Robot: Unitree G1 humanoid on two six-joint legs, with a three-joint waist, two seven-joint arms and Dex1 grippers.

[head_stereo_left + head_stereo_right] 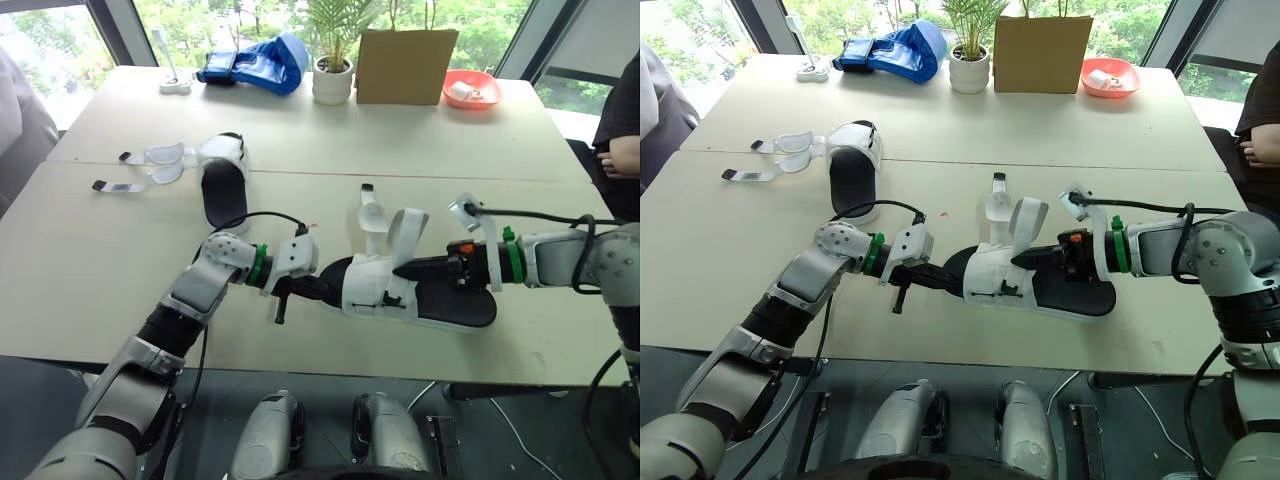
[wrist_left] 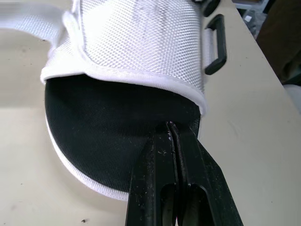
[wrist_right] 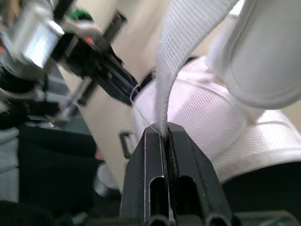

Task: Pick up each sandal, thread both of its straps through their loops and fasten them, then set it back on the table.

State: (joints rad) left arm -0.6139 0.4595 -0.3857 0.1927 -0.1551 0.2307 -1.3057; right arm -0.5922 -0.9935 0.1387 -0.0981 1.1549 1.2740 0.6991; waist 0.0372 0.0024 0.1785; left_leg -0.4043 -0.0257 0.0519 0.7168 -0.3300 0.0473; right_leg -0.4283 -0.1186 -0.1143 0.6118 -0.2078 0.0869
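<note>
Right pincer (image 3: 165, 132) pinches sandal (image 1: 380, 285) by white strap (image 3: 181, 47).

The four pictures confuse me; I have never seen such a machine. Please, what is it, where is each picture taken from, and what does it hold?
It is a humanoid robot with two arms, each ending in a gripper of two black fingers. The two wide pictures come from cameras in its head, looking down over a table. The two close pictures come from cameras on its wrists. The left gripper is shut on the toe of the near sandal. The right gripper is shut on one white strap of it. A second sandal lies farther back, its straps spread loose. At the far edge stand a blue bag, a potted plant, a cardboard box and an orange bowl.
</note>
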